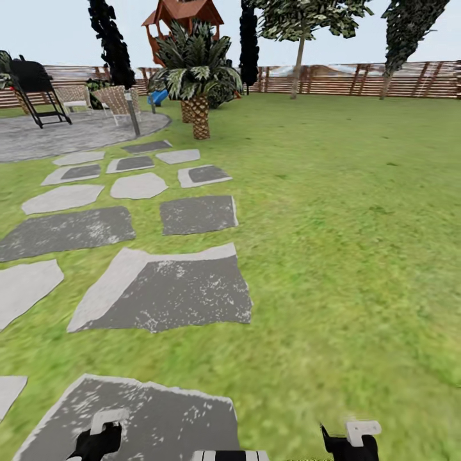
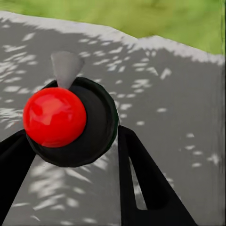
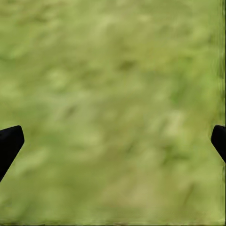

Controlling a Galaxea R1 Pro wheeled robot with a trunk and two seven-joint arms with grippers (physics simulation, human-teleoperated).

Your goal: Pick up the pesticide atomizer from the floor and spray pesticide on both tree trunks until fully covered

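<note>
1. The pesticide atomizer (image 2: 89, 122), a glossy red ball on a round black body with a pale grey cone-shaped nozzle, sits between the black fingers of the left gripper (image 2: 73, 133). The jaws look closed against its sides, over the near grey stone paving slab (image 1: 166, 416). The body is smooth and rounded, so I judge it could twist or slip out during a jolt.
2. The right gripper (image 3: 113, 136) is spread wide with nothing in it, and its dark tips sit at the margins of the view over the blurry green grass lawn (image 3: 113, 70).
3. The two tall trees stand well away against the reddish-brown slatted wooden fence (image 1: 333, 80) at the lawn's far edge. Their straight grey-tan trunks (image 1: 298, 67) (image 1: 385, 83) are thin at this distance, so spray released from here would likely fall short.
4. The squat palm with the diamond-patterned stump (image 1: 200, 115) stands closer, the narrow dark cypress-like tree (image 1: 113, 45) is back by the fence, and either could be mistaken for a target.
5. The mottled, irregular slabs are edged in paler stone, and crossing those edges might rock the base.
</note>
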